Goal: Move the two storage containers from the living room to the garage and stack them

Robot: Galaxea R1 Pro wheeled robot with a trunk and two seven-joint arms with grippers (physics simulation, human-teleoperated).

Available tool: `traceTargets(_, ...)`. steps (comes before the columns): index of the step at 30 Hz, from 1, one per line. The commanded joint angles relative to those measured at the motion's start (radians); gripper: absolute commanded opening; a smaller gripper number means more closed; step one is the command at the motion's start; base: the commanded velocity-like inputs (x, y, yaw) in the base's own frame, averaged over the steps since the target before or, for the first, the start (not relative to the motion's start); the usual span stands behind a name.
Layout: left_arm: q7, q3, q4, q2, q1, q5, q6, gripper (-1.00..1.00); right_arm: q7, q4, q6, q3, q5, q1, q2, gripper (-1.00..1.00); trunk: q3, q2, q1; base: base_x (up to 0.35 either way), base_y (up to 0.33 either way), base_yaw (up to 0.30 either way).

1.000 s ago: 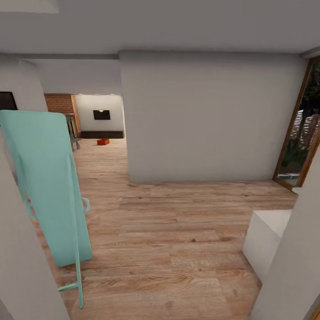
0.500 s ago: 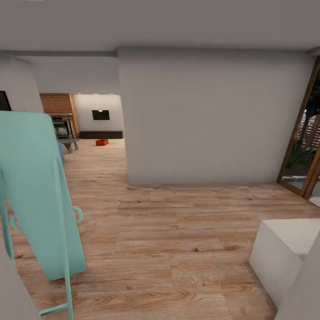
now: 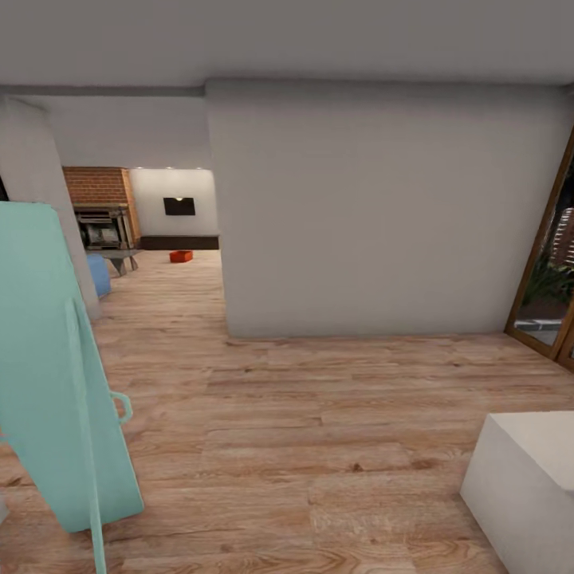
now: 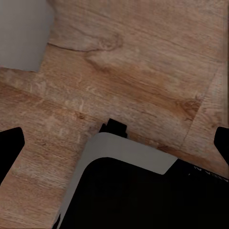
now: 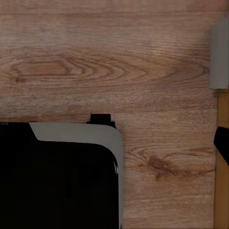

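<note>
1. Here, at the far left of my head view, a tall mint-green flat panel on a thin frame (image 3: pixel 56 375) leans upright on the pale wood-plank floor (image 3: pixel 319 430), close in front of me.
2. Just behind it stands a white wall pillar (image 3: pixel 40 183), and past that a small blue rounded seat (image 3: pixel 98 273) sits on the planks.
3. Farther back through the opening lies the living room: a red brick fireplace (image 3: pixel 97 207) with a dark firebox, a low grey table (image 3: pixel 119 258) beside it, a black wall TV (image 3: pixel 179 206) and a long low dark-brown cabinet (image 3: pixel 179 242) under it.
4. One orange-red rectangular open-top storage container (image 3: pixel 181 256) rests on the plank floor in front of that cabinet, well away from me; it is small in view and I cannot tell whether a second one is with it.
5. A broad plain white wall block (image 3: pixel 383 207) fills the middle, its corner meeting the floor beside the opening.
6. At the right, a wood-framed glass door (image 3: pixel 550 263) shows dark greenery outside, and a white box-shaped block (image 3: pixel 522 478) stands near my lower right.
7. My left wrist camera looks down on planks, my dark base with its grey rim (image 4: pixel 129 157), and black fingertips (image 4: pixel 10 148) at both picture edges, so my left gripper is spread wide, holding nothing.
8. My right wrist camera shows planks, the same grey-rimmed base (image 5: pixel 81 136), and one black fingertip (image 5: pixel 222 143) at the edge; I cannot tell that gripper's state.
</note>
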Motion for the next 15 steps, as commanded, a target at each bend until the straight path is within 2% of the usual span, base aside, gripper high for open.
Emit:
traceTargets(1,0.002,-0.001,0.000,0.000,-0.001,0.005,-0.003,1.00,0.000,0.003,-0.006,0.007,-0.006,-0.001,0.000,1.00,-0.001,-0.001,0.001,0.322,0.000,0.000)
traceTargets(15,0.002,-0.001,0.000,0.000,-0.001,0.005,-0.003,1.00,0.000,0.003,-0.003,0.007,-0.006,-0.001,0.001,1.00,-0.001,-0.001,0.001,0.322,0.000,0.000)
